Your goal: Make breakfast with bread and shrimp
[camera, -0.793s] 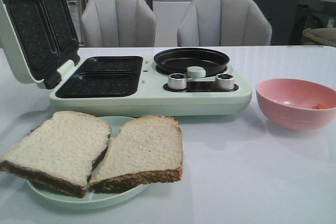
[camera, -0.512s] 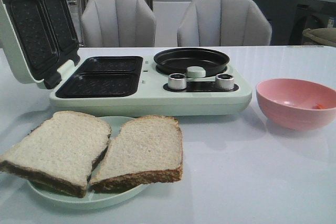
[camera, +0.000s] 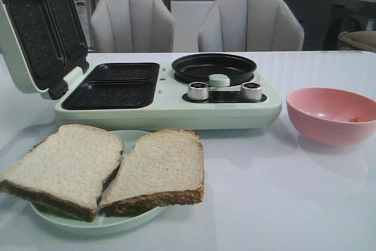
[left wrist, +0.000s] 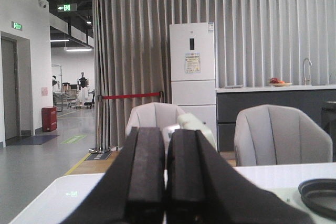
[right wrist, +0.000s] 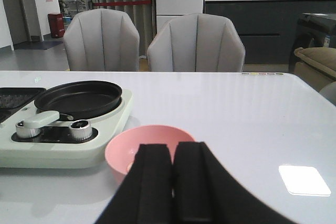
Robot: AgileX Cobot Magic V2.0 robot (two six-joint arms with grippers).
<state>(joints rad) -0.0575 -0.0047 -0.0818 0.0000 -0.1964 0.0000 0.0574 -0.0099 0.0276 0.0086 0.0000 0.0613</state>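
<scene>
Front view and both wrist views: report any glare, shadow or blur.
Front view: sharp on the bread, soft shadow under the pink bowl, mild sheen on the table. Right wrist view: a bright square of glare on the table, right gripper close and dark. Left wrist view: left gripper a dark mass, the room behind evenly lit.

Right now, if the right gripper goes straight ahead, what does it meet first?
Probably the pink bowl, which sits just beyond the closed right gripper; the depth between them is hard to judge.
</scene>
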